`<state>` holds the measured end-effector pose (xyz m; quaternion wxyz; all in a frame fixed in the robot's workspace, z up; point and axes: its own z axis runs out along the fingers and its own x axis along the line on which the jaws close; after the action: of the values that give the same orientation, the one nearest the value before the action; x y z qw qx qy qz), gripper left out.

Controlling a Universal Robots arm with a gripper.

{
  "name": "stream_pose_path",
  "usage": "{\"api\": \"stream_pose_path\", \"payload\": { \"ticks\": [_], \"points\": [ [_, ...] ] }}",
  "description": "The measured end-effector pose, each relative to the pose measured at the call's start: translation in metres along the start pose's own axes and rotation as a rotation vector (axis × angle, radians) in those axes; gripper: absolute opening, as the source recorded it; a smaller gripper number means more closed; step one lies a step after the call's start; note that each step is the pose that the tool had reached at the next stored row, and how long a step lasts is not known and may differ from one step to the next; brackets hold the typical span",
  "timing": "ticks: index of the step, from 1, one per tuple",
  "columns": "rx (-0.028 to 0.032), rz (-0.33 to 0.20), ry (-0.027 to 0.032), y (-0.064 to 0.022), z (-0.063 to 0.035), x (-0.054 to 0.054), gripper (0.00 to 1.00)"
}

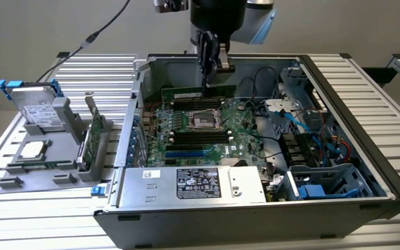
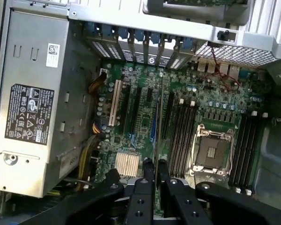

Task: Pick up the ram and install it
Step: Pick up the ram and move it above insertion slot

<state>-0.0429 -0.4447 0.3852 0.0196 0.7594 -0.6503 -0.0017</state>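
We judge the ram (image 1: 186, 94) to be light, stiff and thin. It is easy to lift but fragile. Its chips and its contact edge are best left untouched, and any twist or sideways load could crack it or bend a slot. The sensible hold is on the two flat faces near the top edge, about mid-length, with the contact edge left free below, and that is roughly how it is held now. The gripper (image 1: 210, 82) comes down from above with its fingers (image 2: 140, 199) drawn narrow and pinched on the stick's faces. In the wrist view the stick runs edge-on as a thin line out from between them. In the exterior view the ram stands on its long edge, level, inside the open case (image 1: 356, 107). It sits at twelve o'clock from the socket (image 1: 203, 121), directly over the memory slots (image 1: 198, 104) on that far side of the board (image 1: 238, 133). A second bank of slots lies at six o'clock from the socket. We cannot tell whether the ram's lower edge already touches a slot or hangs just above it. The grip sits a little toward the three o'clock end of the stick, so the nine o'clock end reaches out further from the fingers.
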Motion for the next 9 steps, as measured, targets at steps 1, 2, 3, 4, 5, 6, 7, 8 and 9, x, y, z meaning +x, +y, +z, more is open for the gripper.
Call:
{"api": "stream_pose_path", "payload": {
  "ticks": [1, 2, 3, 4, 5, 6, 7, 8, 9],
  "points": [
    [-0.0001, 0.000, 0.0008, -0.0012, 0.0013, -0.004, 0.14],
    [-0.0002, 0.000, 0.0016, -0.0024, 0.0026, -0.009, 0.14],
    [-0.0004, 0.000, 0.0024, -0.0035, 0.0041, -0.013, 0.14],
    [-0.0005, 0.000, 0.0032, -0.0045, 0.0053, -0.018, 0.14],
    [-0.0007, 0.000, 0.0041, -0.0055, 0.0067, -0.023, 0.14],
    [-0.0008, 0.000, 0.0049, -0.0065, 0.0081, -0.027, 0.14],
    [-0.0009, 0.000, 0.0057, -0.0074, 0.0094, -0.031, 0.14],
    [-0.0011, 0.000, 0.0068, -0.0084, 0.0106, -0.036, 0.14],
    [-0.0014, 0.000, 0.0093, -0.0093, 0.0117, -0.040, 0.14]
  ]
}}
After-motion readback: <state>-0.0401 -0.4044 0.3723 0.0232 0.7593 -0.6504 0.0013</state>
